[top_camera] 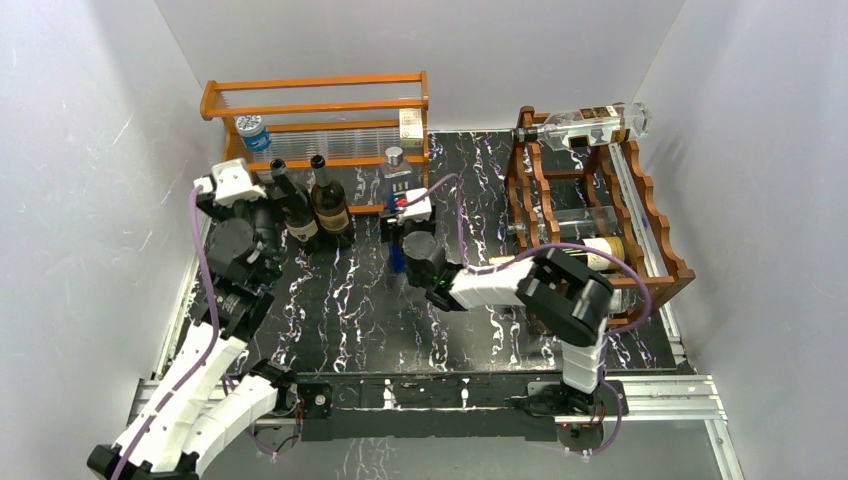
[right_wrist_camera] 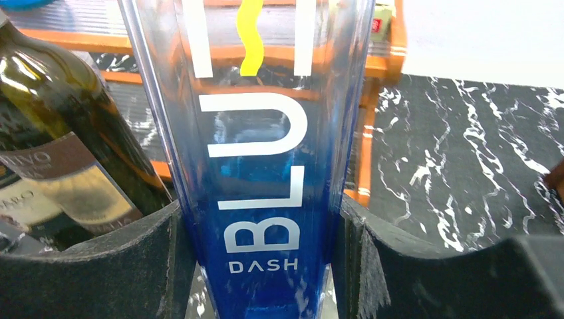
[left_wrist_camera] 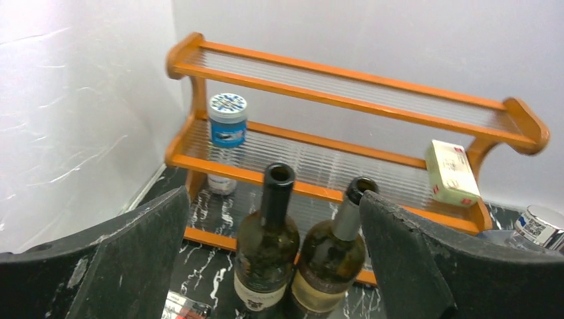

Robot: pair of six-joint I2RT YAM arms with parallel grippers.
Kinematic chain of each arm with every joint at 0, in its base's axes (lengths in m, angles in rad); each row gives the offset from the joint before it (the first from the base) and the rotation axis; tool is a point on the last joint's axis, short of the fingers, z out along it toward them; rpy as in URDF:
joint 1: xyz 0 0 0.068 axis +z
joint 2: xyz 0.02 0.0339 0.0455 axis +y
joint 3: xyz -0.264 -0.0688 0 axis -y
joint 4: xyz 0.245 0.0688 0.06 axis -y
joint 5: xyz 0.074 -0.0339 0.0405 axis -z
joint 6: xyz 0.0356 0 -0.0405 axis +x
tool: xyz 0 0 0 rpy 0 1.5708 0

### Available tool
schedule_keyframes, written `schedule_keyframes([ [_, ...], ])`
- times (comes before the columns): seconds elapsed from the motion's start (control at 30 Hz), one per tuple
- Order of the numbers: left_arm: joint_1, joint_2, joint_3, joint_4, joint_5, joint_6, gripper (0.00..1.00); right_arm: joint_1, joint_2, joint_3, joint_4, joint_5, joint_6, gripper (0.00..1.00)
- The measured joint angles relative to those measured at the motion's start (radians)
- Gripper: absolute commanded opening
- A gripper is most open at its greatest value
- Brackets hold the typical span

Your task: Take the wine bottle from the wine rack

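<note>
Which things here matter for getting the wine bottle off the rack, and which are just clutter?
Job: wine rack; clear bottle lying on top of it; right gripper, closed on the upright blue bottle.
Lying about: orange shelf; two dark wine bottles; blue-labelled jar; small box.

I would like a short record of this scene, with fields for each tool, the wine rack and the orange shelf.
left tool: open wide, empty, facing two dark wine bottles that stand before the orange shelf
right tool: closed on the blue bottle, which is upright
wine rack: clear bottle lying across its top; second bottle lying on a lower tier
shelf contents: blue-lidded jar, small box
task status: bottles are still on the rack
</note>
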Motion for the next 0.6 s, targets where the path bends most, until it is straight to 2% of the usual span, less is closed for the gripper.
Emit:
schedule_keyframes([
  [0.23, 0.022, -0.158, -0.167, 0.174, -0.099, 0.048, 0.98, 0.004, 0.23, 0.201, 0.184, 0.034, -0.137, 0.0],
  [0.6, 0.023, -0.159, -0.183, 0.225, -0.121, 0.061, 0.98, 0.008, 0.39, 0.384, 0.28, 0.135, -0.209, 0.0],
])
